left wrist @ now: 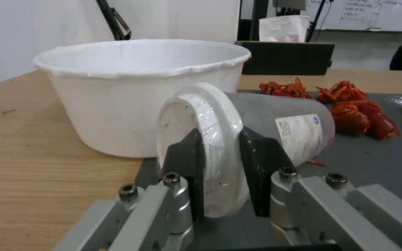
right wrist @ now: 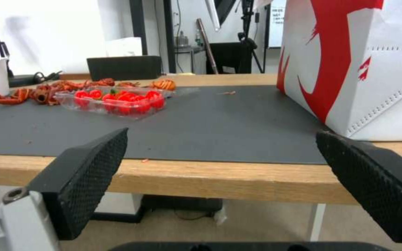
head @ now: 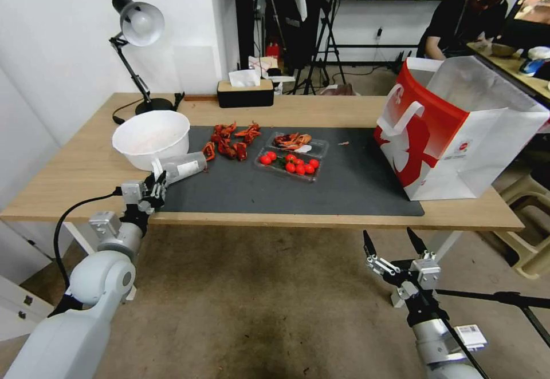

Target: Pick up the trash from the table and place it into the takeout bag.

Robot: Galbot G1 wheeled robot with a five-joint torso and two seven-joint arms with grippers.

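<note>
— So, where is the left hand (left wrist: 220,164)?
— At the counter's (head: 74,167) near-left edge, clamped on the white lid rim of a frosted cup (head: 184,166). The cup lies on its side, against the white bowl (head: 151,137).
— And the right hand (head: 394,245)?
— It hangs in front of the counter's front edge, its fingers wide apart, holding nothing.
— The paper bag (head: 458,130)?
— It stands upright at the right end of the grey mat (head: 344,187). Red shells (head: 229,140) and a clear tray of tomatoes (head: 290,161) lie in between.

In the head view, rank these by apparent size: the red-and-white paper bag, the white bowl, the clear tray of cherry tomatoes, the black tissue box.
1. Red-and-white paper takeout bag
2. Round white plastic bowl
3. Clear plastic tray of red cherry tomatoes
4. Black rectangular tissue box, close to the tray; it sits farther back, so that order is unsure.
</note>
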